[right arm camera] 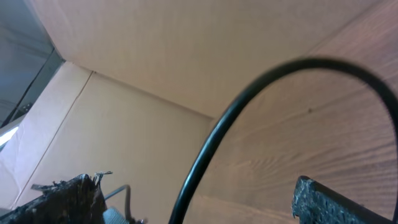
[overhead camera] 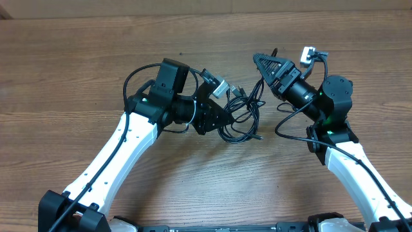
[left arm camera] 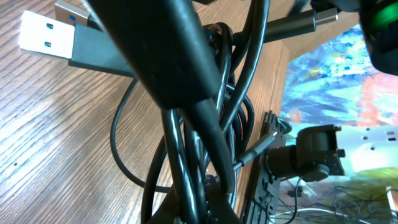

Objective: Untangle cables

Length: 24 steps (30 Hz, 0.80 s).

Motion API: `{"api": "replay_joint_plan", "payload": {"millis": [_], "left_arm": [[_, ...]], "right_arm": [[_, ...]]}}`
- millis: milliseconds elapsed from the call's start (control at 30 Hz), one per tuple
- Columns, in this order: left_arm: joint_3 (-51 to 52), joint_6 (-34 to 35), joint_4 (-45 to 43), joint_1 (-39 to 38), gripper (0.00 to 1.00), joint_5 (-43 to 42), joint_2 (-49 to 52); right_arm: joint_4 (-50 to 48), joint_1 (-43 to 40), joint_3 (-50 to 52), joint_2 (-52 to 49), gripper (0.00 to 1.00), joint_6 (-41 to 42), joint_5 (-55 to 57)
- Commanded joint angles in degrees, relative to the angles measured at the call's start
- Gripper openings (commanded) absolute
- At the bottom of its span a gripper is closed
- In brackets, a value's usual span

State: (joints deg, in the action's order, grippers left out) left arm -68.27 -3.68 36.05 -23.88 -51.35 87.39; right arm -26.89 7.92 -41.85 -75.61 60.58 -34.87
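Left end effector [overhead camera: 217, 111]: clamped shut on the cables [overhead camera: 244, 115]. The knotted bundle hangs at its tips, well above the desk [overhead camera: 77, 58]. Right end effector [overhead camera: 265, 61]: jaws spread wide, gripping nothing. One strand arcs across its gap, with the bundle just beside it.
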Motion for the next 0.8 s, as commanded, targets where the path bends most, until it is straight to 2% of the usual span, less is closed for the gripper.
{"api": "replay_joint_plan", "payload": {"millis": [0, 200, 333, 533, 767], "left_arm": [[-0.3, 1.2, -0.3, 0.7, 0.04, 0.9, -0.5], [-0.3, 7.9, -0.3, 5.6, 0.04, 0.0, -0.5], [-0.3, 8.5, -0.4, 9.9, 0.04, -6.6, -0.5], [-0.3, 8.5, -0.4, 12.7, 0.04, -15.9, -0.5], [-0.3, 8.4, -0.3, 13.0, 0.04, -22.2, -0.5]], "right_arm": [[0.5, -0.2, -0.6, 0.0, 1.00, 2.2, -2.8], [0.7, -0.2, -0.6, 0.1, 1.00, 2.2, -3.4], [0.7, -0.2, -0.6, 0.0, 1.00, 2.2, -3.4], [2.0, -0.3, -0.6, 0.0, 1.00, 1.5, -2.5], [5.6, -0.3, -0.6, 0.0, 1.00, -9.6, -1.3]]}}
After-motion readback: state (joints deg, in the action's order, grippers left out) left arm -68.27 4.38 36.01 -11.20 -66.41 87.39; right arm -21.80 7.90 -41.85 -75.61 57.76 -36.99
